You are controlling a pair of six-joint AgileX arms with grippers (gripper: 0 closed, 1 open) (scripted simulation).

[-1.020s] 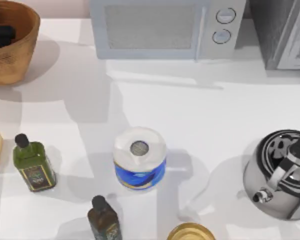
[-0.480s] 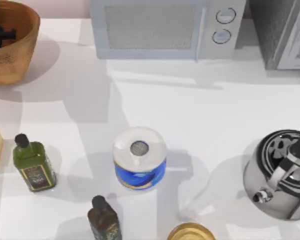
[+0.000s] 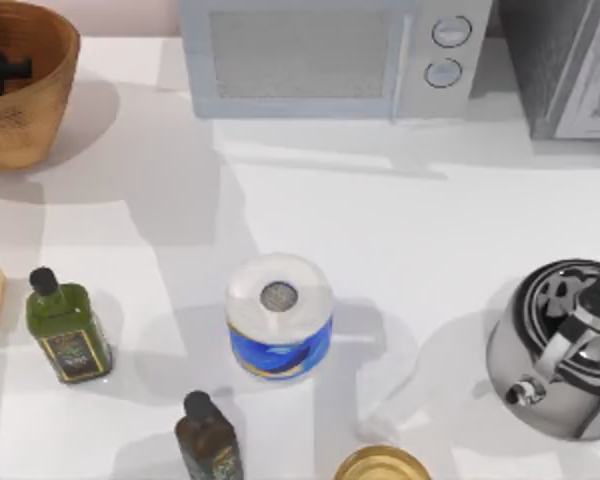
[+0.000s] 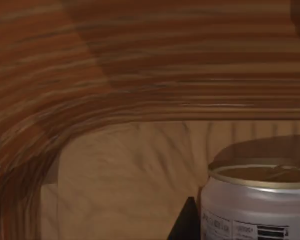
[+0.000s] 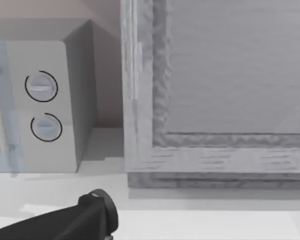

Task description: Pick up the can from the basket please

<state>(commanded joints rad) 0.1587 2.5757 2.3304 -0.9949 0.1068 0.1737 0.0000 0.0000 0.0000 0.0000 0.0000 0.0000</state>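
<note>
Left gripper (image 3: 0, 72) down inside the basket (image 3: 40, 110) at the table's far left, can (image 4: 255, 205) on the basket floor right at it (grip state: cannot tell), so reach looks done, lift left; right arm parked by the kettle (image 3: 560, 345).

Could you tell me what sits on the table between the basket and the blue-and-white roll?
Nothing: in the top view the white table between the basket and the roll is bare, shadows aside.
</note>
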